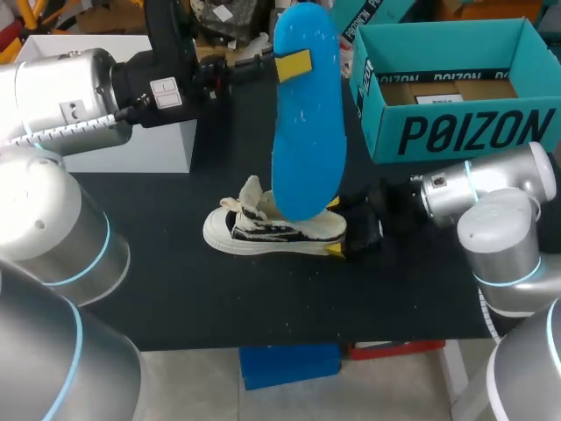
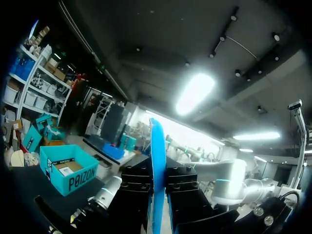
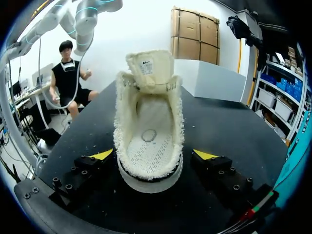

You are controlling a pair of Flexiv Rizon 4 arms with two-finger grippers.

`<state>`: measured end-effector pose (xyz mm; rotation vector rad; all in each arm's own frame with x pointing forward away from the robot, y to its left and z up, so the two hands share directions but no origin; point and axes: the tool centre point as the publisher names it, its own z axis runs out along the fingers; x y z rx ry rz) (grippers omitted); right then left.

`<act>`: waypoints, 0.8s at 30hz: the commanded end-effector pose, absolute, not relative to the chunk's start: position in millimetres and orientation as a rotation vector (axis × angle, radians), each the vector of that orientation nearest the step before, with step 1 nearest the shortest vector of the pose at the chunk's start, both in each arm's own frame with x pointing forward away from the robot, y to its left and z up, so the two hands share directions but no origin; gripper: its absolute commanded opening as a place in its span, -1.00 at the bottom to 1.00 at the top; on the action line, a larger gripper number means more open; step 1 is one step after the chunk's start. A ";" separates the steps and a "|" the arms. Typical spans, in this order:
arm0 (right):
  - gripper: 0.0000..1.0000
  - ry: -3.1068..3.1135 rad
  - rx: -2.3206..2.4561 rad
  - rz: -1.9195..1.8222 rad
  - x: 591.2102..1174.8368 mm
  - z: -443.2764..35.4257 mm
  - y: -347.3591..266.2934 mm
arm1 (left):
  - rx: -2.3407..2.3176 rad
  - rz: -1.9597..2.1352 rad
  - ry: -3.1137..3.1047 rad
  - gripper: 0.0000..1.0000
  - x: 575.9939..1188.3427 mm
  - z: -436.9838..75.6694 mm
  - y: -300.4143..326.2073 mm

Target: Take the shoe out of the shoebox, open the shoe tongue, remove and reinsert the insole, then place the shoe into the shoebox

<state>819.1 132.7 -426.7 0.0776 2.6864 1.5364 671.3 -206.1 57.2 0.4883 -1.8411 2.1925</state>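
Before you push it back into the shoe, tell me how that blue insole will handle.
The insole looks straight, not drooping, in the left gripper, so it is probably fairly stiff. Edge-on it looks thin, so it is likely light and may bow when pressed into the shoe. Its glossy sheen hints it could slip in the grip.

Blue insole screens part of the shoe and the far finger of the left gripper in the head view. At 2 o'clock, the frame clips a corner of the shoebox. From the right wrist, the tongue hides the toe.
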 end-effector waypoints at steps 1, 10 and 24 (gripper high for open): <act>1.00 2.835 0.119 1.281 813.3 -407.8 120.3 | 0.491 2.194 -1.842 -1.00 670.7 57.2 -205.8; 1.00 3.106 0.152 0.664 816.1 -393.0 116.3 | 0.491 2.194 -1.842 -1.00 670.7 57.2 -205.8; 1.00 3.183 0.069 -0.098 818.3 -388.3 140.4 | 0.491 2.194 -1.842 -1.00 670.7 57.2 -205.8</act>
